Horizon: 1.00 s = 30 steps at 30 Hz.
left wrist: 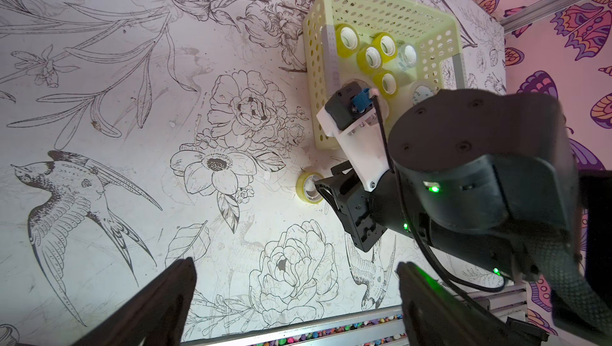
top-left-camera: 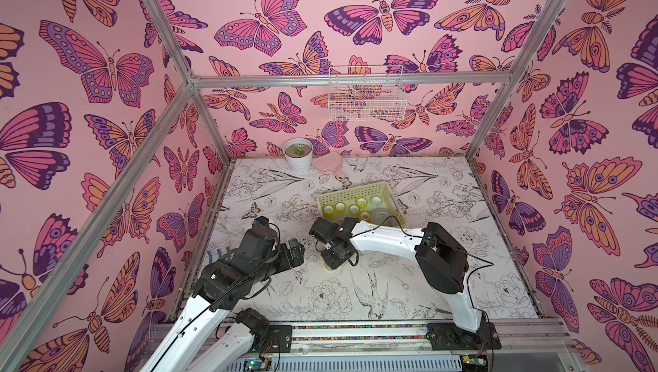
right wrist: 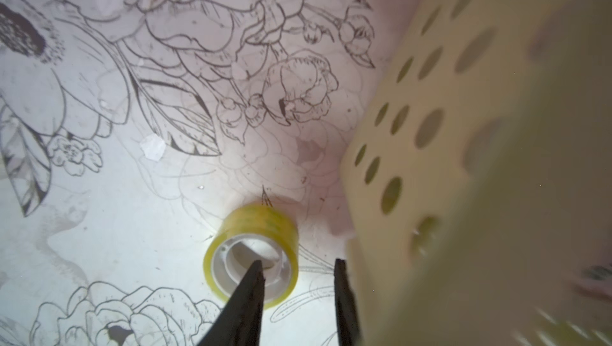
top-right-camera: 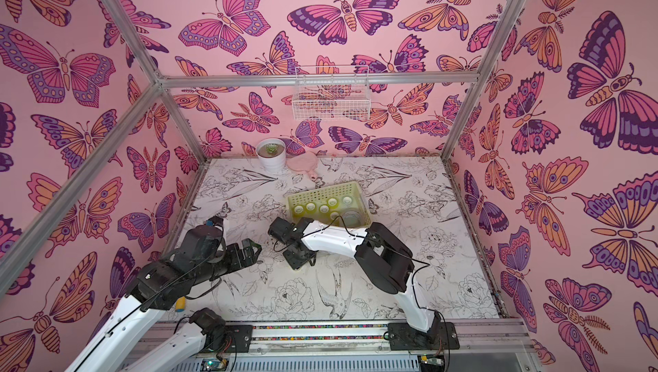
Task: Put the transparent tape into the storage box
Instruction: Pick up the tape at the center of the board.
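Yellow-tinted, seemingly white-cored tape roll (right wrist: 261, 225), pale yellow-green storage box (left wrist: 381, 10), black-on-white floral table (top-left-camera: 320, 292), pink butterfly-print walls (top-left-camera: 320, 14).

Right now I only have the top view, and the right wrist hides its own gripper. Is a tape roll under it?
Observer: Yes. The right wrist view shows a yellow tape roll lying flat on the table, beside the storage box but apart from it.
Operator: Gripped?
Observer: Not yet. The right gripper has one finger in the core, the other outside the roll, gap showing.
Operator: Left jaws?
Observer: In the left wrist view the left gripper is wide open, nothing between its fingers.
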### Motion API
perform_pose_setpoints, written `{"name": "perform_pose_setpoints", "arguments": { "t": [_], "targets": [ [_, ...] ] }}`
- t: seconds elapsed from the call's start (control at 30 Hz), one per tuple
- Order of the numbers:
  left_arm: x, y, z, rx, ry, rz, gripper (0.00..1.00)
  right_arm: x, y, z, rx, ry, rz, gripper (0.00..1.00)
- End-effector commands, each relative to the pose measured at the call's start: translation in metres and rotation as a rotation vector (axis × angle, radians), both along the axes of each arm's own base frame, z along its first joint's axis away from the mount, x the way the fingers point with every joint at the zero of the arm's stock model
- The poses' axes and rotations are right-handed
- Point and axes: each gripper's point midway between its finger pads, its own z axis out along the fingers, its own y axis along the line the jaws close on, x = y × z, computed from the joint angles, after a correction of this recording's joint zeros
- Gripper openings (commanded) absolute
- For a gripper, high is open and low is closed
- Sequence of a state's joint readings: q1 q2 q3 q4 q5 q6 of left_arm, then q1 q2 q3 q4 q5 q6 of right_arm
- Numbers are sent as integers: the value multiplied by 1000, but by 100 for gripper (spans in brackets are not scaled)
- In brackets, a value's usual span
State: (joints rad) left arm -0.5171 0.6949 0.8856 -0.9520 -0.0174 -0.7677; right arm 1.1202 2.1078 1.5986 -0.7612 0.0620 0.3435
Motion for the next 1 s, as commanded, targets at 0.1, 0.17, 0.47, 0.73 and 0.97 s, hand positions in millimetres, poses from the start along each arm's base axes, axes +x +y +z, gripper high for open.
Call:
{"name": "perform_pose_setpoints", "arguments": {
  "t": [0.1,0.17,0.47,0.73,0.97],
  "targets": [
    [-3,8,-6,30,15,21,100,1,7,-16,15,35,-20,37],
    [-3,8,-6,32,15,23,100,2,5,-19,1,29,-18,36],
    [0,10,-3,49,5,27,100,4,6,-9,7,13,-13,13],
    [11,12,6,94,-23,27,100,17,11,59,91,-91,-9,9],
    [30,-7,19,78,-57,-37,100,36,-10,109,126,-192,-52,9]
  ]
}}
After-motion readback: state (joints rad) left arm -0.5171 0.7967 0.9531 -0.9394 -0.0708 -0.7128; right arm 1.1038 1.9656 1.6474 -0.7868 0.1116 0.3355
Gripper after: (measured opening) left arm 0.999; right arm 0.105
